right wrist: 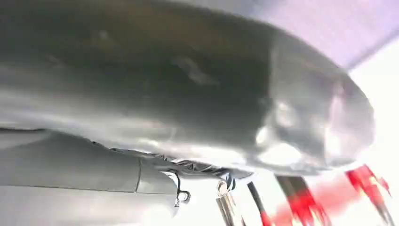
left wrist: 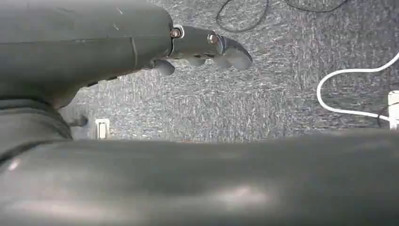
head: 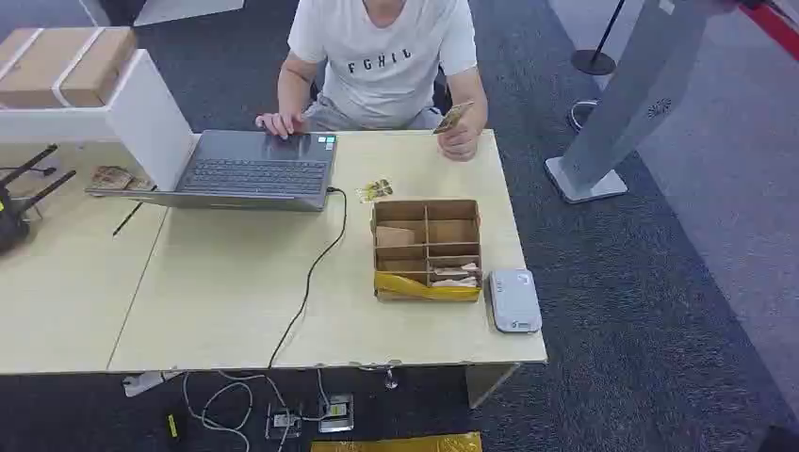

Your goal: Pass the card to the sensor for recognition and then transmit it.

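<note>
Plainly the card (head: pixel 452 117) was pinched in the person's hand (head: pixel 460 141) across the table (head: pixel 226 292), far from the sensor (head: pixel 514 299), while the robot's left hand (left wrist: pixel 207 47) hung empty with fingers loosely apart, the right's state untellable, so a long reach risked fumbling it.

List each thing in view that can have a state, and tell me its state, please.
laptop: lid open, cable plugged in.
cardboard organizer: open top, some compartments hold items.
card: held up in a person's hand.
cards on table: lying flat.
card reader: flat on the table, nothing on it.
left hand: holds nothing, above carpet.
</note>
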Available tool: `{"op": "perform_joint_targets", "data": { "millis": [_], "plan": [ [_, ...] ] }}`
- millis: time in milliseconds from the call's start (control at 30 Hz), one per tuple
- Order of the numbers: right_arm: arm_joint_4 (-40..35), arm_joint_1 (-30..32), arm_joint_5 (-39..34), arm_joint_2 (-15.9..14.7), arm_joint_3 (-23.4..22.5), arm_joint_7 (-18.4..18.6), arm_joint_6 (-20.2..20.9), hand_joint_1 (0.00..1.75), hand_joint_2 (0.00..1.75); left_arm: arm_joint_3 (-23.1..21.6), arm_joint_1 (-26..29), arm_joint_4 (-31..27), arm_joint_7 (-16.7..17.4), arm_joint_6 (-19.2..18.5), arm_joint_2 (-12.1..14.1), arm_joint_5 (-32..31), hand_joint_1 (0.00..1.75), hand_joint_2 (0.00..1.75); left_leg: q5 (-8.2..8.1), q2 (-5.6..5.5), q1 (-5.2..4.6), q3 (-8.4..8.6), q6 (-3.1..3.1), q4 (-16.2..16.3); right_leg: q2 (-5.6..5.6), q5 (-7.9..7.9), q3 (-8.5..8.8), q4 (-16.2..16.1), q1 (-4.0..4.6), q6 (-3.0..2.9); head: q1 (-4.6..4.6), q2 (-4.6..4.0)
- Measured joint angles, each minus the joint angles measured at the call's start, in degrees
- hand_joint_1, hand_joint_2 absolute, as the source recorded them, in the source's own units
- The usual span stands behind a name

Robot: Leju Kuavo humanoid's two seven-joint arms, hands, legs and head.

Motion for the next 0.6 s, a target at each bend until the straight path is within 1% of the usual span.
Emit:
{"op": "perform_joint_targets", "data": {
  "millis": [33, 67, 100, 133, 167, 200, 233, 267, 300, 333, 367, 400, 433, 500, 567, 600],
  "plan": [
    [1.1, -1.0, -3.7, -4.8, -1.2, -4.2, 0.3, 0.00, 0.00, 0.0, 0.2, 0.0, -0.1, 0.0, 0.0, 0.2, 0.00, 0.00, -0.05, 0.08, -0.15, 0.00, 0.08, 0.0, 0.08, 0.07, -0.04, 0.0, -0.15, 0.12, 0.02, 0.00],
    [1.8, -2.1, -7.8, -8.8, -2.0, -8.9, 0.8, 0.00, 0.00, 0.0, 0.3, 0.0, -0.3, 0.3, 0.0, 0.4, 0.00, 0.00, -0.06, 0.21, -0.29, -0.02, 0.15, 0.0, 0.15, 0.10, -0.07, 0.0, -0.27, 0.16, 0.00, 0.00],
    [1.7, -3.1, -12.7, -12.2, -2.3, -12.7, 2.0, 0.00, 0.00, 0.0, 0.3, 0.0, -0.3, 0.9, 0.0, 0.5, 0.00, 0.00, -0.07, 0.29, -0.33, -0.03, 0.17, 0.0, 0.20, 0.14, -0.05, 0.0, -0.33, 0.24, -0.09, 0.00],
    [0.8, -4.2, -17.5, -15.2, -2.0, -15.0, 3.9, 0.00, 0.00, 0.0, 0.3, 0.0, -0.3, 1.5, 0.0, 0.5, 0.00, 0.00, -0.08, 0.32, -0.30, -0.06, 0.19, 0.0, 0.27, 0.16, -0.01, 0.0, -0.31, 0.25, 0.02, 0.00],
    [-0.9, -5.4, -22.1, -17.5, -1.1, -13.7, 4.2, 0.00, 0.00, 0.0, 0.2, 0.0, -0.3, 1.6, 0.0, 0.3, 0.00, 0.00, -0.09, 0.34, -0.30, -0.13, 0.22, 0.0, 0.28, 0.19, -0.02, 0.0, -0.31, 0.31, 0.02, 0.00],
    [-3.6, -6.4, -27.5, -20.0, 1.3, -9.3, 3.0, 0.00, 0.00, 0.0, 0.1, 0.0, -0.6, 1.4, -0.1, 0.2, 0.00, 0.00, -0.07, 0.33, -0.37, -0.04, 0.30, 0.0, 0.26, 0.19, -0.03, 0.0, -0.37, 0.32, -0.04, 0.00],
    [-6.3, -7.1, -31.0, -22.2, 4.2, -5.3, 1.5, 0.00, 0.00, 0.0, 0.0, 0.0, -1.2, 1.2, -0.2, 0.0, 0.00, 0.00, 0.02, 0.27, -0.50, -0.18, 0.44, 0.0, 0.12, 0.18, -0.01, 0.0, -0.51, 0.34, -0.04, 0.00],
    [-8.6, -8.5, -31.7, -24.4, 7.3, -0.6, 0.7, 0.00, 0.00, 0.0, 0.0, 0.0, -1.5, 1.0, -0.2, -0.1, 0.00, 0.00, 0.02, 0.25, -0.56, -0.22, 0.46, 0.0, 0.11, 0.18, -0.06, 0.1, -0.59, 0.36, -0.04, 0.00],
    [-10.6, -10.9, -31.7, -26.7, 10.4, 3.2, 0.5, 0.00, 0.00, 0.0, 0.0, 0.0, -1.5, 0.7, -0.2, -0.4, 0.00, 0.00, 0.03, 0.30, -0.60, -0.19, 0.45, 0.0, 0.16, 0.19, -0.12, 0.1, -0.62, 0.37, 0.00, 0.00],
    [-12.3, -13.2, -31.7, -29.0, 13.5, 6.3, 0.4, 0.00, 0.00, 0.0, 0.0, 0.0, -1.5, 0.5, -0.1, -0.5, 0.00, 0.00, 0.03, 0.34, -0.62, -0.16, 0.45, 0.0, 0.20, 0.22, -0.13, 0.2, -0.64, 0.41, -0.11, 0.00],
    [-13.8, -14.8, -31.7, -31.1, 16.5, 8.0, 0.4, 0.00, 0.00, 0.0, -0.3, 0.0, -1.5, 0.3, 0.0, -0.7, 0.00, 0.00, 0.10, 0.33, -0.61, -0.15, 0.53, 0.0, 0.15, 0.22, -0.09, 0.2, -0.62, 0.41, -0.06, 0.00],
    [-15.5, -15.9, -31.6, -33.3, 19.8, 9.0, 0.4, 0.00, 0.00, 0.0, -0.4, 0.0, -1.5, 0.2, 0.0, -0.9, 0.00, 0.00, 0.16, 0.14, -0.53, -0.16, 0.53, 0.0, 0.01, 0.21, -0.05, 0.2, -0.59, 0.41, -0.02, 0.00],
    [-16.9, -16.7, -31.7, -34.7, 22.6, 9.4, 0.4, 0.00, 0.00, 0.0, -0.5, 0.0, -1.5, 0.1, 0.0, -1.0, 0.00, 0.00, 0.21, -0.01, -0.52, -0.14, 0.56, 0.0, -0.13, 0.21, -0.05, 0.2, -0.53, 0.41, 0.02, 0.00],
    [-19.5, -17.6, -32.8, -36.7, 26.8, 10.2, 0.3, 0.00, 0.00, 0.0, -0.4, 0.0, -1.5, 0.0, -0.1, -1.1, 0.00, 0.00, 0.29, -0.22, -0.51, -0.17, 0.61, 0.0, -0.33, 0.22, -0.06, 0.2, -0.52, 0.41, -0.04, 0.00],
    [-22.4, -18.0, -34.7, -38.7, 30.9, 12.4, 0.3, 0.00, 0.00, -0.1, -0.3, 0.0, -1.3, 0.0, 0.0, -1.4, 0.00, 0.00, 0.34, -0.43, -0.54, -0.24, 0.58, 0.0, -0.54, 0.22, -0.06, 0.2, -0.55, 0.40, -0.04, 0.00],
    [-23.8, -18.1, -35.3, -39.6, 33.3, 14.3, 0.4, 0.00, 0.00, -0.1, -0.3, 0.0, -1.3, -0.1, 0.0, -1.6, 0.00, 0.00, 0.34, -0.46, -0.55, -0.36, 0.57, 0.0, -0.56, 0.21, -0.05, 0.3, -0.56, 0.40, -0.04, 0.00]
  ]
}}
